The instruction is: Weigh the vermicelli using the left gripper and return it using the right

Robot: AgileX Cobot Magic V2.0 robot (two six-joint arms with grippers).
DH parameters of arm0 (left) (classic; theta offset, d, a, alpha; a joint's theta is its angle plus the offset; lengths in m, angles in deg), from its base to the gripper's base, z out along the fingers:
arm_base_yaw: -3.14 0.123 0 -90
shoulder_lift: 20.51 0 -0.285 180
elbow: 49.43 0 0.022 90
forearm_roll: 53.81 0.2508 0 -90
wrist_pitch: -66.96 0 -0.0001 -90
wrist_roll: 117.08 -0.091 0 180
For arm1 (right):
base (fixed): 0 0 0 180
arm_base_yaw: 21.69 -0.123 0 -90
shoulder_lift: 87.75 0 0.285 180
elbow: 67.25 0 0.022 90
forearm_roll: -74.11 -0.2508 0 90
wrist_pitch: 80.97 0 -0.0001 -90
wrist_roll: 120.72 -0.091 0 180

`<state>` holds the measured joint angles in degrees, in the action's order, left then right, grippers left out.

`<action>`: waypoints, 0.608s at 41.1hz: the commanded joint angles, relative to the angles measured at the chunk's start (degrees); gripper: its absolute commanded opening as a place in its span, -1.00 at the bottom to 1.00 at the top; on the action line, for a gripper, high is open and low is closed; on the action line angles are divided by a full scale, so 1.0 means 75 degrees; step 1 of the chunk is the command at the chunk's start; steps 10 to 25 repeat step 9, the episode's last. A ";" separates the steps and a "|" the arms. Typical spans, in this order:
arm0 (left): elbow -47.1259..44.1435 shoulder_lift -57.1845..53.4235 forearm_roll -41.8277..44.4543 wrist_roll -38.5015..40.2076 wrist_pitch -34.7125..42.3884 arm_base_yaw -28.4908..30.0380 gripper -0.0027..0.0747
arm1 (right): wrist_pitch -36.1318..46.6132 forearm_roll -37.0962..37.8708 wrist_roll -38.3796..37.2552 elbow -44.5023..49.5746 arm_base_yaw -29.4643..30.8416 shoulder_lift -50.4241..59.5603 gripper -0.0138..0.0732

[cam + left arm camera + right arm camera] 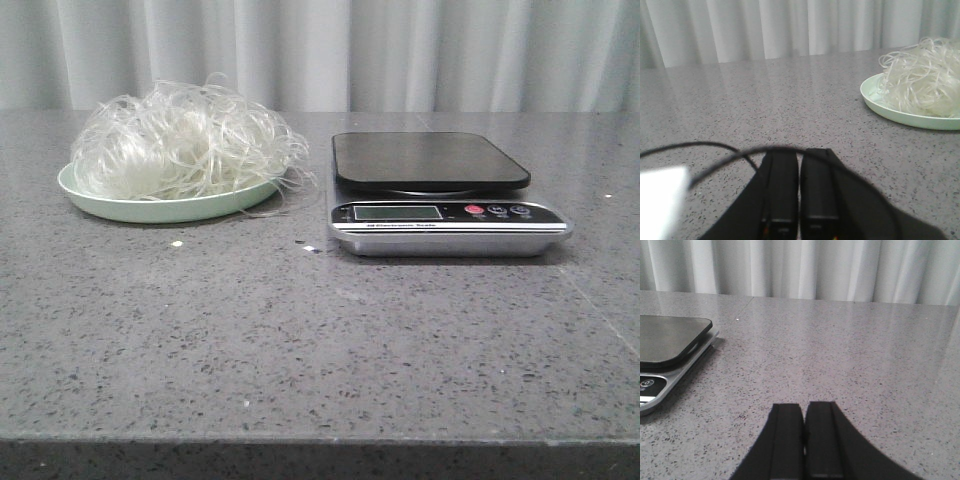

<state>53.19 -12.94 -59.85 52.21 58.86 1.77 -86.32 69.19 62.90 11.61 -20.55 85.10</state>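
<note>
Black fingers (782,190) of your left gripper (800,192) sit pressed together with only a hairline seam between them, holding nothing, low over the grey speckled table (300,340). A thin black cable (705,150) loops across in front of them. Your right gripper (804,437) looks the same: fingers (787,440) closed against each other, empty, above bare stone. Looking outward from your left wrist, you see the vermicelli (922,77) heaped on the pale green plate (890,111), well apart from the fingers. From the front, the vermicelli (180,140) sits on the plate (150,208) at the table's left, a few strands trailing over the rim. Just beside it to the right stands the kitchen scale (440,195), its dark platform bare. Pale curtains (350,50) hang behind.
</note>
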 commanded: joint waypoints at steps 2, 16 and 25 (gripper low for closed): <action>-0.0055 -0.0151 -0.0010 0.0081 0.0621 -0.0061 -0.58 | 0.0566 0.0122 -0.0010 -0.0063 0.0048 0.0120 -0.33; -0.0055 -0.0151 -0.0010 0.0081 0.0621 -0.0061 -0.58 | 0.0566 0.0122 -0.0010 -0.0063 0.0048 0.0120 -0.33; -0.0055 -0.0151 -0.0010 0.0081 0.0621 -0.0061 -0.58 | 0.0566 0.0122 -0.0010 -0.0063 0.0048 0.0120 -0.33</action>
